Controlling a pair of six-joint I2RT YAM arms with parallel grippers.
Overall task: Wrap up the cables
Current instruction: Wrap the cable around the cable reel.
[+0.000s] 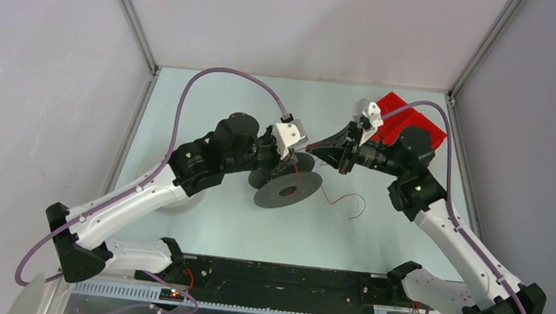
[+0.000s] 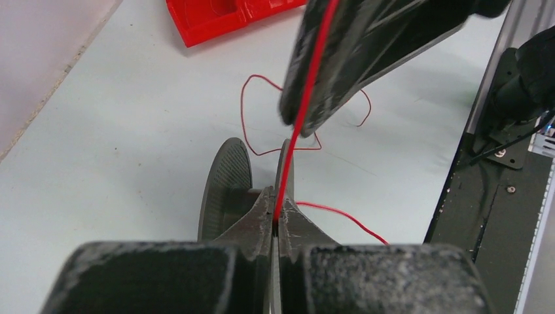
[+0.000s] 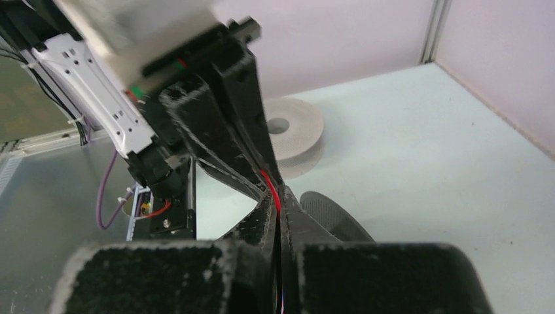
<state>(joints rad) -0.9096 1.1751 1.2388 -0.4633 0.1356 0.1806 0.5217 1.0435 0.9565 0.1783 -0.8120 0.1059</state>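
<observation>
On the pale table (image 1: 214, 224), a red tray (image 1: 398, 111) sits at the far right, a white spool (image 3: 288, 131) lies flat at the near left beside the left arm, and the dark grey spool (image 1: 287, 190) stands tilted on its rim near the middle. The left gripper (image 2: 275, 210) and the right gripper (image 3: 278, 216) meet tip to tip just above that spool, each pinched tight on the thin red filament (image 1: 340, 201). The strand runs taut between them, and its loose end curls on the table right of the spool.
</observation>
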